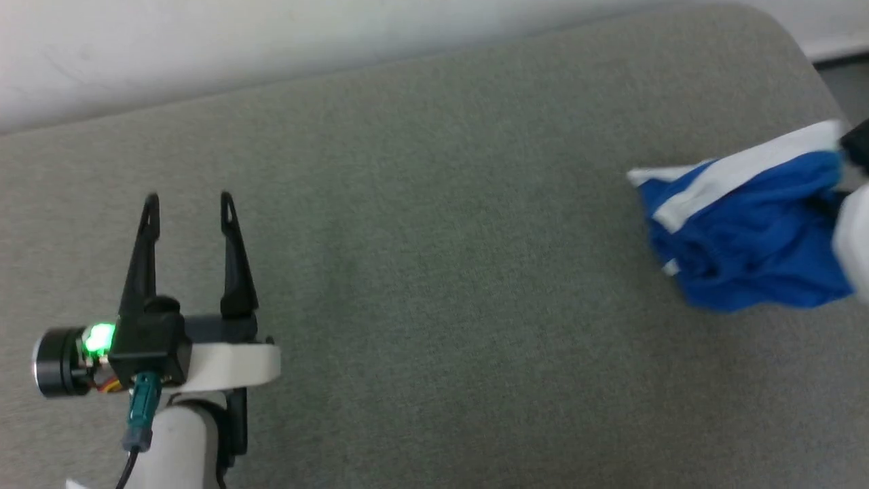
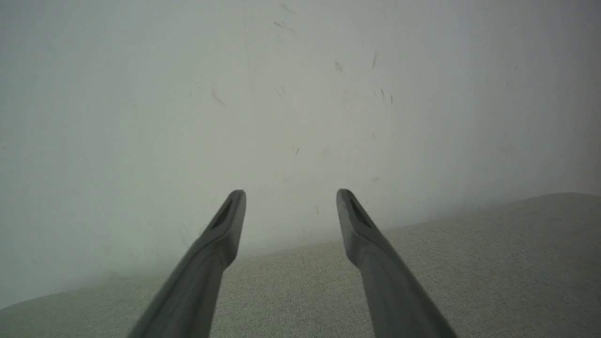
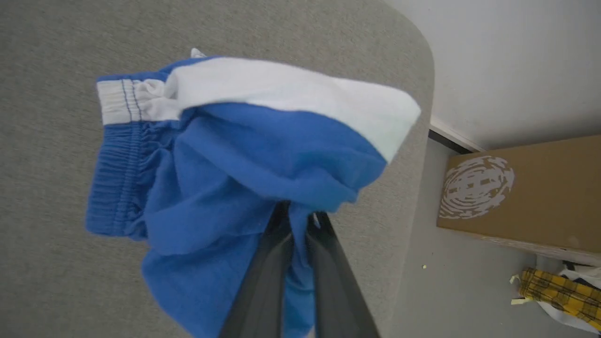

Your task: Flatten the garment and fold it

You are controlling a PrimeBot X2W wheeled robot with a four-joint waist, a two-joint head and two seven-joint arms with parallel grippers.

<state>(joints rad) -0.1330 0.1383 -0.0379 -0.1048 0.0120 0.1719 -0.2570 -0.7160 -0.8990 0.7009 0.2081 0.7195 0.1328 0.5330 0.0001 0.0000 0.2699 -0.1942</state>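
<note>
Obs.: the garment [image 1: 747, 231] sits at 3 o'clock in the head view. It is bunched into a blue lump with a white trim band [image 3: 291, 94] across the top and lies close to the rounded corner of the tabletop [image 1: 434, 272]. I cannot tell whether its lower folds touch the surface.

Right claw [image 3: 300, 213]: narrow, jaws pinched on a single blue fold at the lump's underside. The gathered waistband [image 3: 112, 178] hangs out at 9 o'clock in the right wrist view.

Left claw [image 1: 189, 200]: wide and empty at 9 o'clock in the head view, well apart from the cloth and pointed toward the wall [image 2: 300, 94].

Risks, as judged:
- The pinch takes a small bite of soft, slippery fabric. A quick drag toward centre could pull the fold free and drop the lump.
- The drop zone is bad. The tabletop edge is just beside the cloth, with the floor [image 3: 450, 281] and a cardboard box [image 3: 530, 188] below at 3 o'clock in the wrist view. A slip there likely sends the shorts off the tabletop.
- The grip is mid-panel, not on a hem or waistband. Lifting from this point will probably keep the layers knotted, not let them fall open, so flattening gets harder.
- The left claw has a long reach to the cloth. A blind grab into the bunch may catch two layers at once.
- The legs and print are hidden in the folds, so orientation is unknown.
</note>
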